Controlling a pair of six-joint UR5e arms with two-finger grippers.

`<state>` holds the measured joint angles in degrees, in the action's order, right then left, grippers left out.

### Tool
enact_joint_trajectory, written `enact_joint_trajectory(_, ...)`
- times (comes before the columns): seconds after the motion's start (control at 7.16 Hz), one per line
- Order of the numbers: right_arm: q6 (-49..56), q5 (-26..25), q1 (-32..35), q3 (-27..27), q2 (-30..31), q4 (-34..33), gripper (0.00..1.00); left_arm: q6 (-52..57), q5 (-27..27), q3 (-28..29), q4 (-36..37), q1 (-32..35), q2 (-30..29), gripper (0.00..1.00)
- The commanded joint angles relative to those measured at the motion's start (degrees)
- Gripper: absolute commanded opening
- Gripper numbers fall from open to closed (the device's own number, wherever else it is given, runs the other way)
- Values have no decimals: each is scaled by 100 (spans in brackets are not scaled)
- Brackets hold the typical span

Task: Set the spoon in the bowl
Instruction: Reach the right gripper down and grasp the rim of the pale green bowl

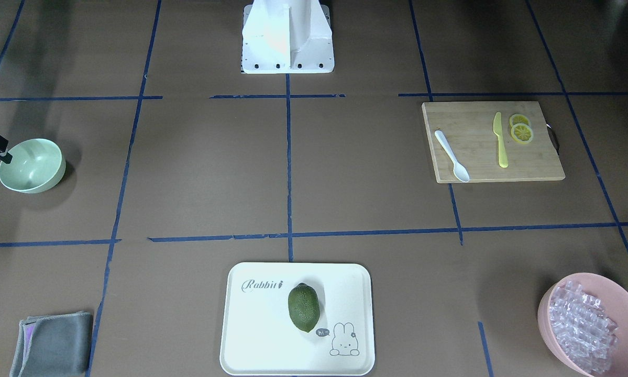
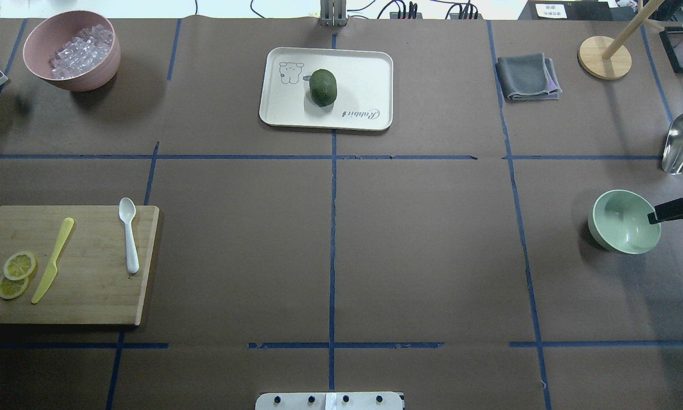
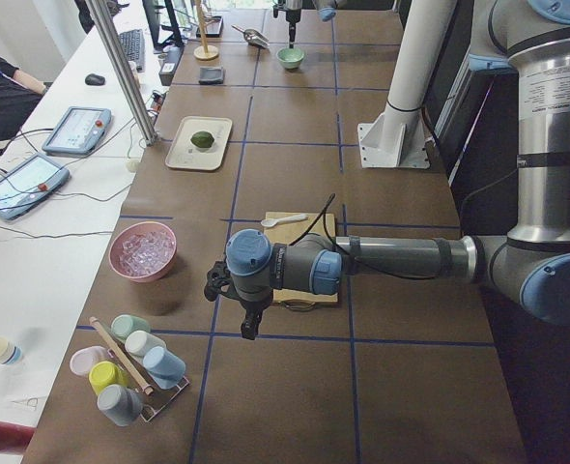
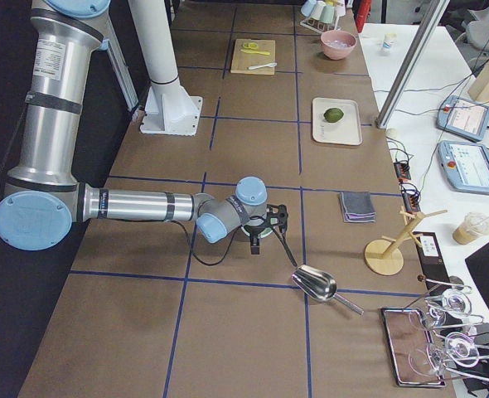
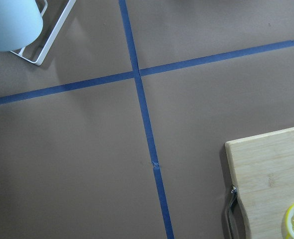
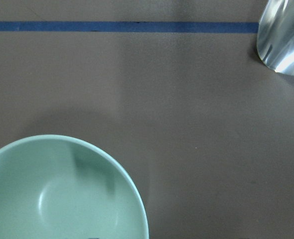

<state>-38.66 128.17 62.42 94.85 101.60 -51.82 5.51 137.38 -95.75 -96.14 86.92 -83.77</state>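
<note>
Plainly, spoon [image 1: 451, 155] on board [image 1: 471, 118], tray [image 1: 261, 335] lettered "Rabbit"

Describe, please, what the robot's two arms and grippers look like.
Both the left arm and right arm are silver-grey tubes joined by rounded housings with light blue caps. Each upper segment bears a white label, too small to read. A black cable trails along each forearm. The left gripper and right gripper are black.

one mint bowl [image 2: 620, 222], one pink bowl [image 2: 85, 77], two lemon slices [image 2: 19, 265], one spoon [image 2: 129, 236], one knife [image 2: 52, 260], one tray [image 2: 364, 74]
</note>
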Motion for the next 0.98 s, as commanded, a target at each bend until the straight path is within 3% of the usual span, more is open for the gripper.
enact_joint_trajectory(0.0,-1,-29,-107,-220,-200,14,84,3,0,21,-1,0,1,100)
enact_joint_trajectory(0.14,8,-20,-133,-257,-237,14,72,3,0,30,-1,-8,1,100)
enact_joint_trajectory(0.28,-1,-3,-124,-205,-228,14,40,3,0,30,-1,-9,1,100)
enact_joint_trajectory(0.56,-1,50,-124,-91,-228,23,5,3,0,22,-1,0,1,100)
enact_joint_trajectory(0.84,16,103,-124,-46,-220,5,2,3,0,39,-1,0,1,100)
